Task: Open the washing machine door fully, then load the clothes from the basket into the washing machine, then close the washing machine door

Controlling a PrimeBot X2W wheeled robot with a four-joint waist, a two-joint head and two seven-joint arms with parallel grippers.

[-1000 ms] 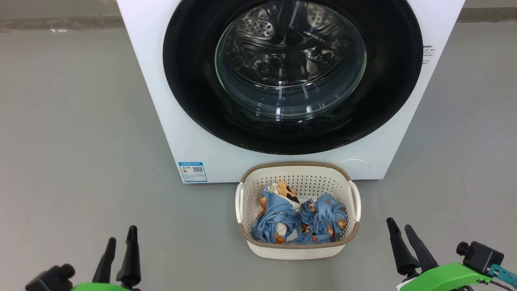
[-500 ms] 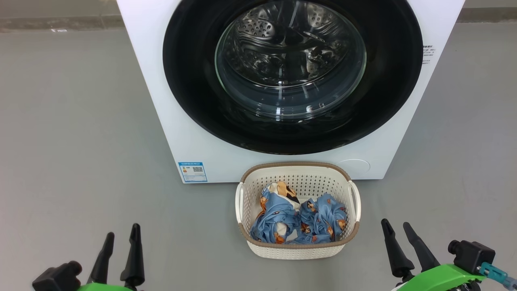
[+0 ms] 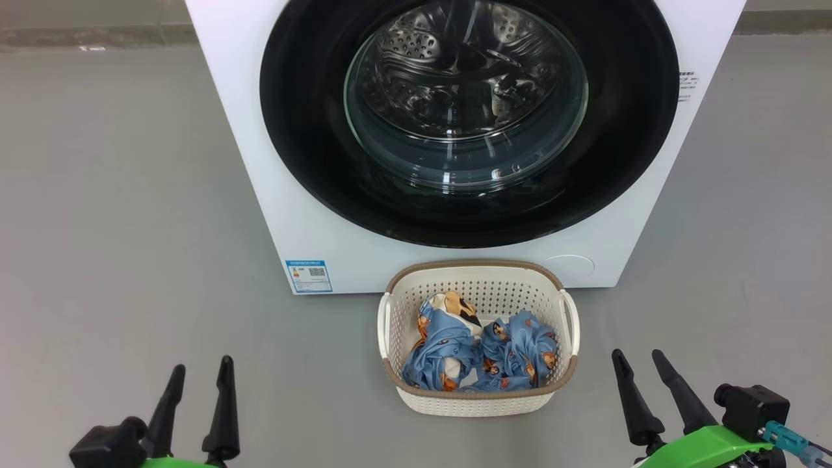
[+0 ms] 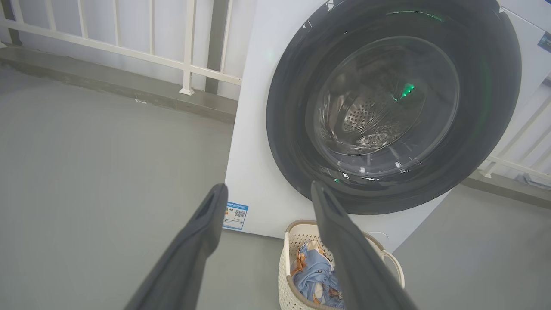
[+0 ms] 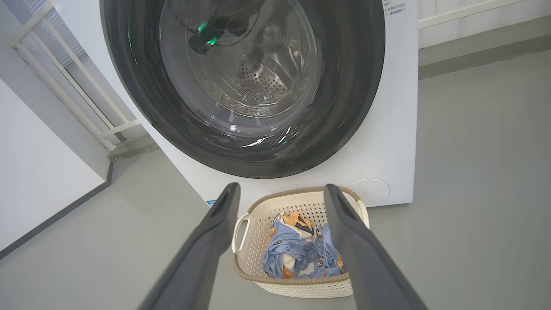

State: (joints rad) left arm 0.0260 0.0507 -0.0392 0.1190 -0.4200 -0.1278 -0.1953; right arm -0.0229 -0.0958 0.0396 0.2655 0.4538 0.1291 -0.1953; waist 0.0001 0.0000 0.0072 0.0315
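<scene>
The floor [image 3: 117, 195] is grey, smooth and flat, and it goes all around. The big white washing machine [image 3: 260, 214] stands on it at the far side, in the middle. Its round door [image 3: 299, 130] has a wide shiny black ring. It sits flat on the front, closed. Through the glass bowl [image 3: 465, 97] you can see the metal drum with its little holes. A small blue sticker [image 3: 309, 276] is low on the left of the white front. A round white cap [image 3: 569, 265] is low on the right.

The basket [image 3: 478, 406] sits on the floor just in front of the machine, below the door. I cannot tell if the two touch. The clothes [image 3: 481, 354] lie inside it in a crumpled blue pile with orange pictures.

The left gripper [image 3: 201, 364] is at the near left, over bare floor. Its two dark fingers are apart and hold nothing. The right gripper [image 3: 636, 354] is at the near right, fingers apart too, holding nothing. Both are well apart from the basket.

Far off on the left, a white railing [image 4: 129, 47] stands on a low grey kerb [image 4: 107, 86]. A plain white wall [image 5: 38, 181] with a dark strip along its foot meets the floor left of the machine.
</scene>
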